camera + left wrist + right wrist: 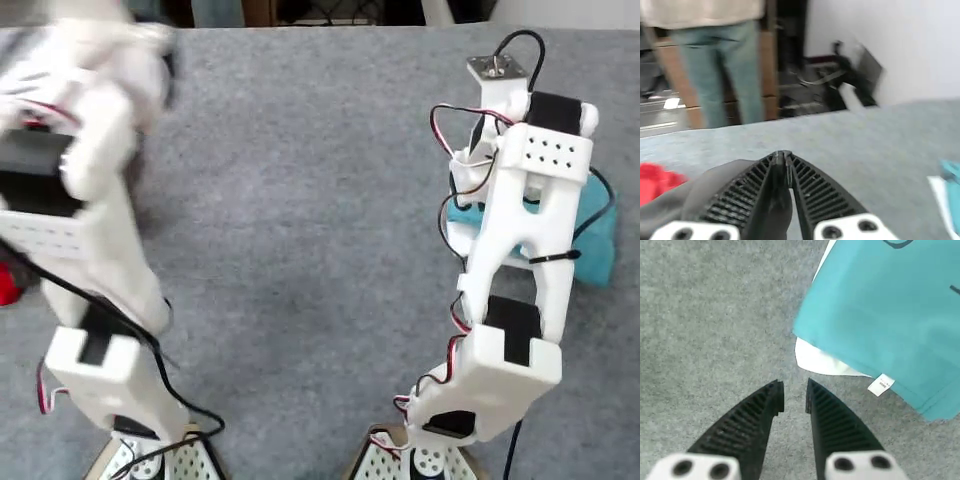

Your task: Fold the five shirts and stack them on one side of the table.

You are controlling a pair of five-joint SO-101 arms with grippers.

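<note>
The left pincer is pinched shut, its tips meeting on a fold of dark grey shirt that bunches around one jaw. A red shirt lies beyond that bunch, on the same side of the pincer. The right pincer is parted a little (nothing between its jaws) over the grey table. Just ahead of its tips lies a white shirt, with the teal shirt spread on top of it and reaching farther out.
</note>
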